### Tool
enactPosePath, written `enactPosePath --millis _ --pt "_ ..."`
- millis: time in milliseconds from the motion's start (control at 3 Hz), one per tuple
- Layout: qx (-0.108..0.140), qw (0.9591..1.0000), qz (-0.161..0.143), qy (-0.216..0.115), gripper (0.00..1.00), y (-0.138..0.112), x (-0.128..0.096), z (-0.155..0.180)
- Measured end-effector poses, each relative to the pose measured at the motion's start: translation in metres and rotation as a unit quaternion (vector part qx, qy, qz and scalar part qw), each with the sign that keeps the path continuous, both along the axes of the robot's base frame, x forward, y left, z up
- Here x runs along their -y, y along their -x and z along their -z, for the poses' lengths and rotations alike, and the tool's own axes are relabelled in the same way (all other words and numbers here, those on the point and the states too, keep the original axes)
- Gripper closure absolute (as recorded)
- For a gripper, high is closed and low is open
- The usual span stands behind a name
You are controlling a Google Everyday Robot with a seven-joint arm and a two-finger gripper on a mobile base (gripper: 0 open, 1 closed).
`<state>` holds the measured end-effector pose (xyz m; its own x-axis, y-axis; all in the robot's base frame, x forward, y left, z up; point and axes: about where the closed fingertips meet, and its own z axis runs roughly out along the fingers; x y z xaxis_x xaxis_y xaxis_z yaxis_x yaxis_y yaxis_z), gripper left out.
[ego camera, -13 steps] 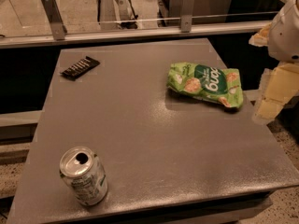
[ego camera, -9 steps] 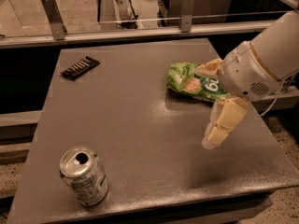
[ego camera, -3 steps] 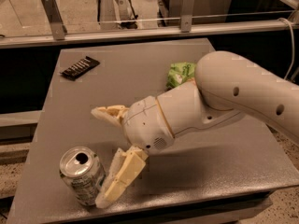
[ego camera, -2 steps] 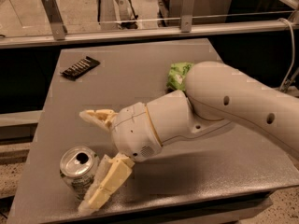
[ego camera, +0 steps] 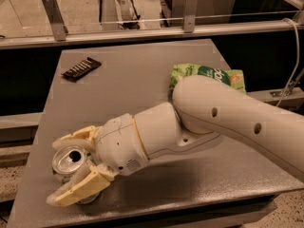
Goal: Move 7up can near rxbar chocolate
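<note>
The 7up can, silver with its pull-tab top open, stands near the front left corner of the grey table. My gripper is at the can with one cream finger behind it and the other in front, so the can sits between the open jaws. The lower part of the can is hidden by the front finger. The rxbar chocolate, flat and black with white stripes, lies at the table's far left, well away from the can.
A crinkled green snack bag lies at the right of the table, partly hidden behind my white arm. A metal rail with glass runs along the far edge. The table's front edge is just below the can.
My arm swung in from the right past the green bag and down to the front left. The gripper has moved from beside the can to straddling it. The can has moved slightly to the left.
</note>
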<state>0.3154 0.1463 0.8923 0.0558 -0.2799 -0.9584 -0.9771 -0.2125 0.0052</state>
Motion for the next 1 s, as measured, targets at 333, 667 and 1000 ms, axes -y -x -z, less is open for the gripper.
enactPosePath --millis 333,667,1000 --pt "-0.006 1.0 0.001 -0.004 0.63 0.002 -0.001 0.003" --pt "0.012 0.9994 0.032 0.008 0.87 -0.015 0.021 -0.006" --pt "0.059 0.9943 0.082 0.034 1.0 -0.049 0.063 -0.033"
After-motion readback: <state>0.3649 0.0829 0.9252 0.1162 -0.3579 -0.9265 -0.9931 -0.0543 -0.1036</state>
